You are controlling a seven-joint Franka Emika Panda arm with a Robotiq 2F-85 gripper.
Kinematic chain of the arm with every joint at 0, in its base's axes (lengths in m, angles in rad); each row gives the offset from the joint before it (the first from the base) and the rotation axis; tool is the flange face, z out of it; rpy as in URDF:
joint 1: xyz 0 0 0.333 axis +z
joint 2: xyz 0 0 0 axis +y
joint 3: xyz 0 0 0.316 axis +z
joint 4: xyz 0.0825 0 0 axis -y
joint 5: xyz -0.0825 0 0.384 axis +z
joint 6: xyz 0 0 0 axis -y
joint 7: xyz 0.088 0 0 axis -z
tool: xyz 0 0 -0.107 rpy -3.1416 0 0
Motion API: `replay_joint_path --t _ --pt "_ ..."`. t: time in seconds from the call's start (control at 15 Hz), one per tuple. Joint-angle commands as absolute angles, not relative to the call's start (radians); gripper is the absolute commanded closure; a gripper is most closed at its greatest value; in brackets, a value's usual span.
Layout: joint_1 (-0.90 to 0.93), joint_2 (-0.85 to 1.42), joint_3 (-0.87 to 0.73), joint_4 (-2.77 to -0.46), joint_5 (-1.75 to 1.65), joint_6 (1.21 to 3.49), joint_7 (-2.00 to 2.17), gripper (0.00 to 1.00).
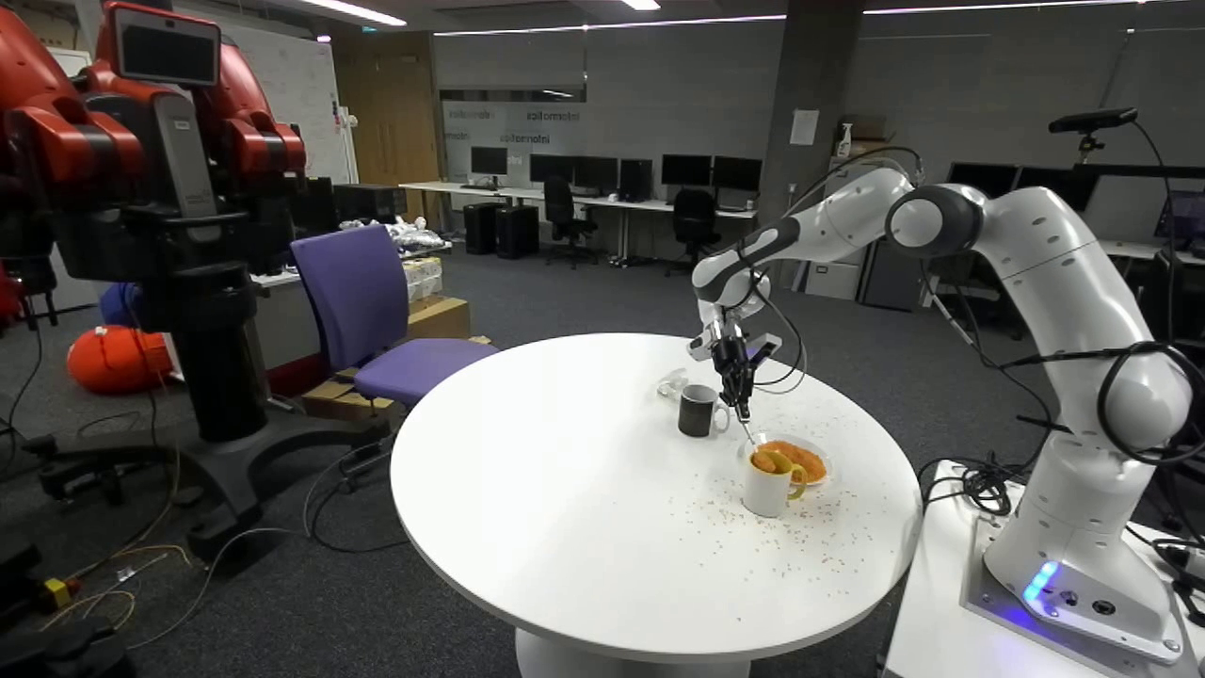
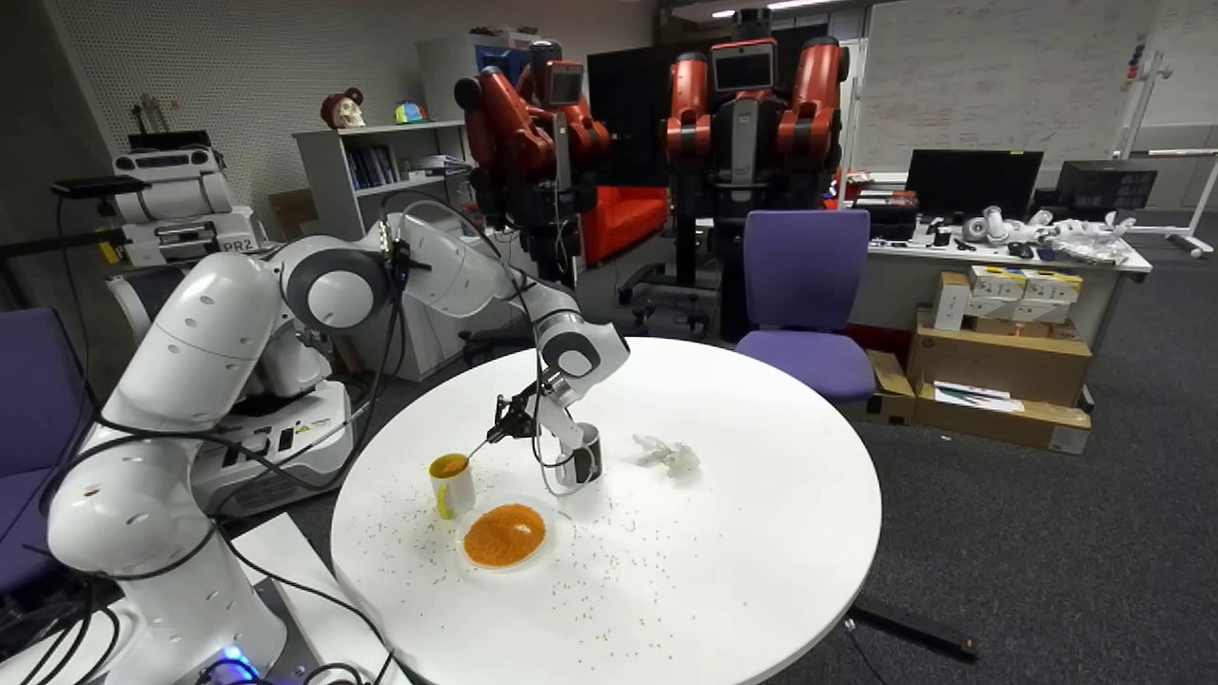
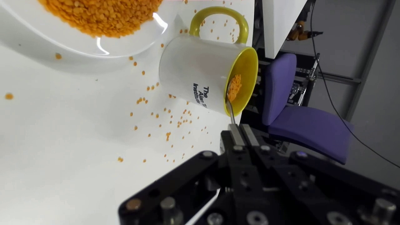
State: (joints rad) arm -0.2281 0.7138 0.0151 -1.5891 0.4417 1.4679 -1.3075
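My gripper (image 3: pixel 240 125) is shut on the thin metal handle of a spoon (image 3: pixel 231 112), which slants from the fingertips into a white mug (image 3: pixel 197 68) with yellow inside and handle. Orange lentils (image 3: pixel 235 87) show at the mug's mouth. Whether they lie on the spoon or fill the mug, I cannot tell; the spoon's bowl is mostly hidden. Beside the mug stands a shallow clear or white dish (image 3: pixel 93 51) holding a heap of orange lentils (image 3: pixel 106 15). In both exterior views the gripper (image 1: pixel 744 414) hangs just above the white mug (image 2: pixel 457 495), tilted toward it.
A dark mug (image 1: pixel 697 411) with a pale rim stands close by the gripper. Crumpled clear plastic (image 2: pixel 671 459) lies farther off on the round white table (image 1: pixel 527 471). Loose lentils are scattered around the dish and mug. A purple chair (image 2: pixel 804 285) stands at the table's edge.
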Motion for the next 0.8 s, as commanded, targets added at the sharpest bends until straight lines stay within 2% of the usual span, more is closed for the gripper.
replay_joint_path --t 0.0,0.73 --pt "-0.223 0.632 0.024 -1.687 0.422 1.527 -1.323 0.99" --pt "-0.206 0.546 0.034 -1.78 0.397 1.595 -1.336 0.99"
